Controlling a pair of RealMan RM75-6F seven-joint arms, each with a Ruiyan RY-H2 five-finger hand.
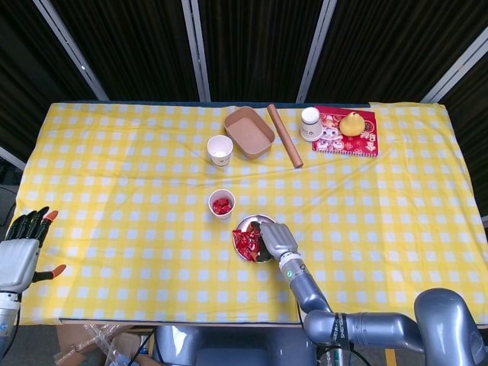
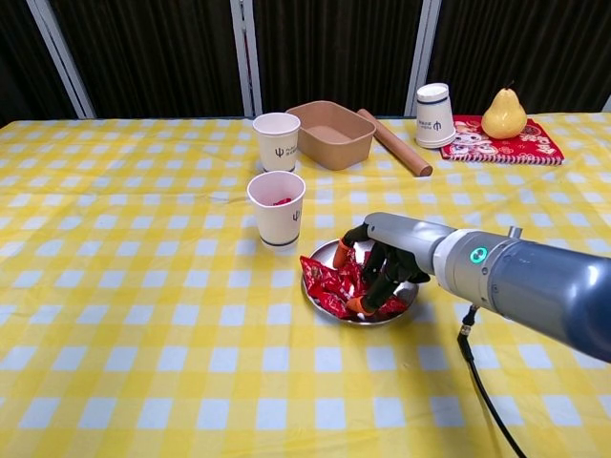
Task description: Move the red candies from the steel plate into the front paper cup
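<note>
Fingers (image 2: 374, 286) of the right hand (image 2: 382, 267) are curling down into the red candies (image 2: 329, 281) (grip unclear) on the steel plate (image 2: 406, 298), sitting on the tabletop (image 2: 143, 334) beside the front paper cup (image 2: 276, 209).

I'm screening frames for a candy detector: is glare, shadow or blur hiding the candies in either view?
Head view: sharp, evenly lit, but the red candies are small and the right hand covers part of the steel plate. Chest view: candies crisp; the hand hides some, with a soft shadow at the plate rim; no strong glare.
</note>
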